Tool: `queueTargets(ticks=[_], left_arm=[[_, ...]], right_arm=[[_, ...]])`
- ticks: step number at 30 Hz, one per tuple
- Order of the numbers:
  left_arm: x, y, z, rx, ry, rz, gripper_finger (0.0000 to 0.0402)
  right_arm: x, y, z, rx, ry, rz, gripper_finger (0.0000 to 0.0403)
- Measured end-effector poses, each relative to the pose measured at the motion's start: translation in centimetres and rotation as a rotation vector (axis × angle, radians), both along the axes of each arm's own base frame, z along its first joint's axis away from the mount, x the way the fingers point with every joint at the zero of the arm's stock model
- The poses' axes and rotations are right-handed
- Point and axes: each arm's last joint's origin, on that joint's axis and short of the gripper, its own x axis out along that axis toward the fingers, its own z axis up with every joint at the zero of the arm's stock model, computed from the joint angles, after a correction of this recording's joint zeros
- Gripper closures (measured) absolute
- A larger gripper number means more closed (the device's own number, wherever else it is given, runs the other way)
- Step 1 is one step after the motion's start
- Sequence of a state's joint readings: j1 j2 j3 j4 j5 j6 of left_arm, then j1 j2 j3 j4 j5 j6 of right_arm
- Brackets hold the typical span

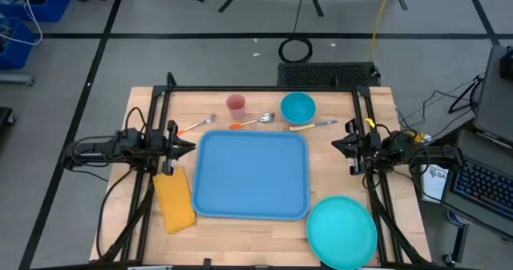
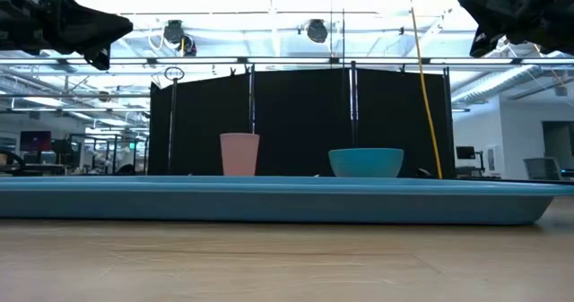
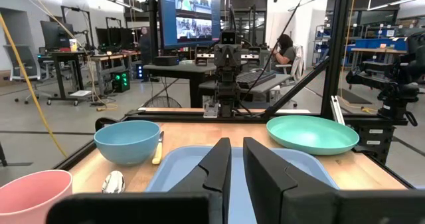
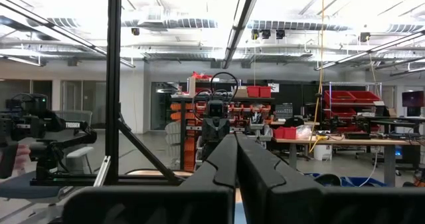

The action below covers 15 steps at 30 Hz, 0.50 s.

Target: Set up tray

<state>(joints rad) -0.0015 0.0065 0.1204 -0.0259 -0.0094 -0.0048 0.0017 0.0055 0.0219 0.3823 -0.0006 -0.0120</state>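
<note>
Blue plastic, high view: the tray is lying flat in the middle of the wooden surface, bare, so the setting-up seems yet to begin.
Around it, high view: a pink cup, fork, spoon, teal bowl and knife are lining its far edge; a yellow napkin is lying at its left, a teal plate at its near right, probably staged within reach.
Arms, high view: the left pincer and right pincer are hanging at either side, apart from everything.
Low view: the tray is spanning the frame, cup and bowl standing behind it.
Left wrist view: the left pincer is showing a narrow gap, gripping nothing, pointing across the tray.
Right wrist view: the right pincer is closed, fingers meeting, empty.
</note>
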Motion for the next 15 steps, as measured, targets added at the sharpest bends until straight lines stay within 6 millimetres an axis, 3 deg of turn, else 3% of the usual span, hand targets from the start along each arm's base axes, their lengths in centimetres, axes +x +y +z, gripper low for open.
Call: queueTargets(ticks=[7, 15], left_arm=[[0.0, 0.0, 0.01, 0.006, -0.001, 0.001, 0.0355], [-0.02, 0.0, 0.2, 0.0, -0.021, -0.001, 0.0355]], right_arm=[[-0.01, 0.0, 0.02, 0.009, -0.002, 0.004, 0.0403], [-0.02, -0.17, 0.02, 0.277, -0.01, 0.046, 0.0403]])
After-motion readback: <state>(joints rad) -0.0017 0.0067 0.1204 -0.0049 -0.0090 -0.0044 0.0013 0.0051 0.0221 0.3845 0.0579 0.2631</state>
